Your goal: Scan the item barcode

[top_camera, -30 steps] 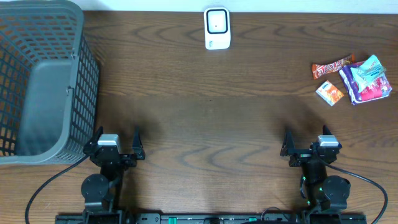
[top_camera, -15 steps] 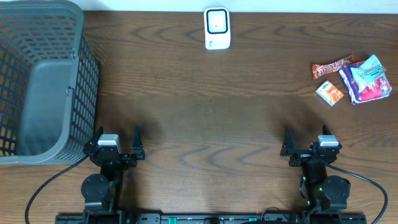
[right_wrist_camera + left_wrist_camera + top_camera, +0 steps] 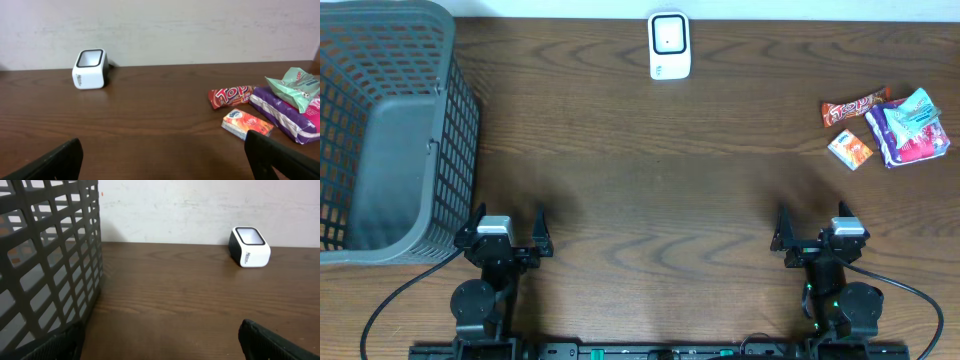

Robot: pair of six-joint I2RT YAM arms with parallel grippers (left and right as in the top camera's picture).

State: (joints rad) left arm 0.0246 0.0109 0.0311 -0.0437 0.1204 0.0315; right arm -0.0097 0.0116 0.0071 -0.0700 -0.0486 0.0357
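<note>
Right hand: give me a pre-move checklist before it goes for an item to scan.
1. Right hand open and empty: ok.
2. Left hand open and empty: ok.
3. Items in sight: ok. The candy bar, orange box and purple pack lie together at the table's right edge.
4. Way from the right hand to the items: ok. Only bare table lies between them.
5. Scanner at the far edge, window uncovered: ok.
6. Barcode side of any item: cannot tell. No barcode shows in any view.
</note>
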